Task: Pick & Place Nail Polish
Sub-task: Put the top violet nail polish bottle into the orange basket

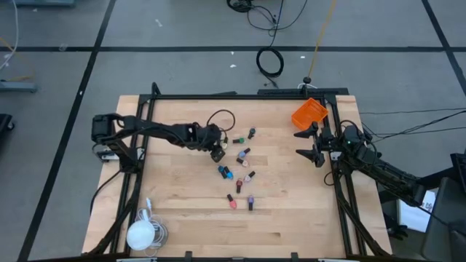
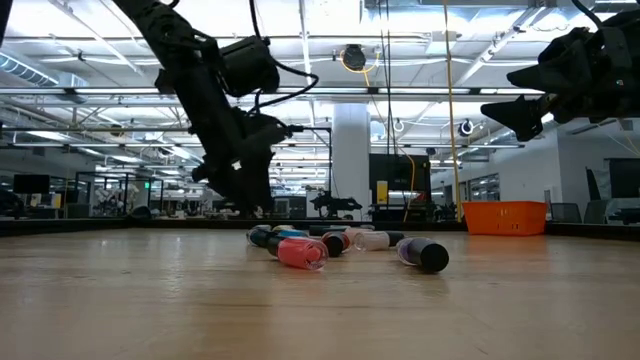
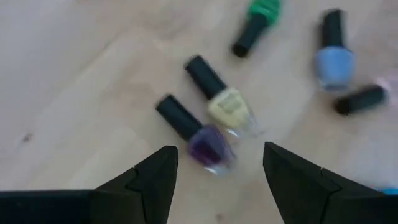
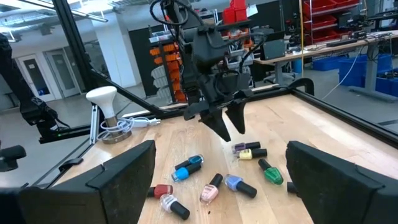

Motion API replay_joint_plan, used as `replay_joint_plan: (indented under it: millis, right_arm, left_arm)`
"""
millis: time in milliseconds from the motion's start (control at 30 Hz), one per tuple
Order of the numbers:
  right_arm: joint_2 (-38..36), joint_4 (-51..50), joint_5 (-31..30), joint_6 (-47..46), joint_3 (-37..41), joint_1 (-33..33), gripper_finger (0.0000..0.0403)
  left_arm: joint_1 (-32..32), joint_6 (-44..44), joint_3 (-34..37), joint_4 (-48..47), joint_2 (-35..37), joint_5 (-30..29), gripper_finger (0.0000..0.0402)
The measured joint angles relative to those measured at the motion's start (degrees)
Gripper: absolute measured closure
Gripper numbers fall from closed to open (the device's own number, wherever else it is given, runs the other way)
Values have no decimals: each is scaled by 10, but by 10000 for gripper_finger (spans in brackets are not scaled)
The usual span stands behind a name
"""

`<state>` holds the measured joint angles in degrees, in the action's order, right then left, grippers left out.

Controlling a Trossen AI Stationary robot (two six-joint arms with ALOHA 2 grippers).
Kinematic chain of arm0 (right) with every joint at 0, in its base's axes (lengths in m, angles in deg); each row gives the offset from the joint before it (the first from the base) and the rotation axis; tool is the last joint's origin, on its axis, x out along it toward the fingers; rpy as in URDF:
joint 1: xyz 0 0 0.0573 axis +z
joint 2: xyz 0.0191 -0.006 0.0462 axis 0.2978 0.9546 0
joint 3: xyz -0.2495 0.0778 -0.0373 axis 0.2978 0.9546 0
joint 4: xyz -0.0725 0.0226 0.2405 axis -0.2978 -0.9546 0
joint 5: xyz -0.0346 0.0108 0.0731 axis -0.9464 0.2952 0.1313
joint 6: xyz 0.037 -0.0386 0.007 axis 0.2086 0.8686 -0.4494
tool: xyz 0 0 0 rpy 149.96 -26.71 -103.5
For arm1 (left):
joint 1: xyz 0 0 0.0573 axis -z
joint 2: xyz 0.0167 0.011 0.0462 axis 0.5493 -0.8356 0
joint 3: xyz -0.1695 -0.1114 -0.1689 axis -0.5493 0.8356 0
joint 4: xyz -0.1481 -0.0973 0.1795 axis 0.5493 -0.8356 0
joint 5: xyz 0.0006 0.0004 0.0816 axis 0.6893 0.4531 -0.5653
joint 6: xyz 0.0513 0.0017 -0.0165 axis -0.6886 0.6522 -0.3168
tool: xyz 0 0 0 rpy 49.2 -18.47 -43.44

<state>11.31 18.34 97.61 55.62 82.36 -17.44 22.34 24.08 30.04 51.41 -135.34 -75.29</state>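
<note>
Several tiny nail polish bottles lie on their sides in the middle of the wooden table (image 1: pixel 175 218). Among them are a purple one (image 3: pixel 208 147), a pale yellow one (image 3: pixel 228 107), a green one (image 3: pixel 263 9) and a blue one (image 3: pixel 334 63). My left gripper (image 3: pixel 219 149) is open and points down just above the purple bottle, one finger on either side of it and apart from it; it also shows in the high view (image 1: pixel 217 151). My right gripper (image 1: pixel 312 145) is open and empty, raised near the table's right edge below the orange bin (image 1: pixel 309 113).
More bottles lie toward the near edge: teal (image 1: pixel 225 172), pink (image 1: pixel 231 203) and purple (image 1: pixel 250 204). A white lamp-shaped object with a cord (image 1: pixel 142 233) sits at the near left corner. A black cable loop (image 1: pixel 222 116) lies behind the left gripper. A black frame (image 1: pixel 240 95) edges the table.
</note>
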Motion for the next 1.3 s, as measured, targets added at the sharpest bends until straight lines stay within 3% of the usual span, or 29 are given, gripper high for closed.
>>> replay_joint_plan:
  millis: [233, 500, 833, 1300]
  right_arm:
    - [0, 0, 0, 0, 0, 0, 57]
    - [0, 0, 0, 0, 0, 0, 57]
    - [0, -2, 0, 0, 0, 0, 57]
    - [0, 0, 0, 0, 0, 0, 57]
  left_arm:
    - [-3, 52, 0, 4, -29, -39, 167]
    - [-3, 49, 0, 10, -29, -53, 167]
    - [-2, 31, -2, 48, -78, -42, 167]
    - [-4, -105, -2, 35, -88, -31, 167]
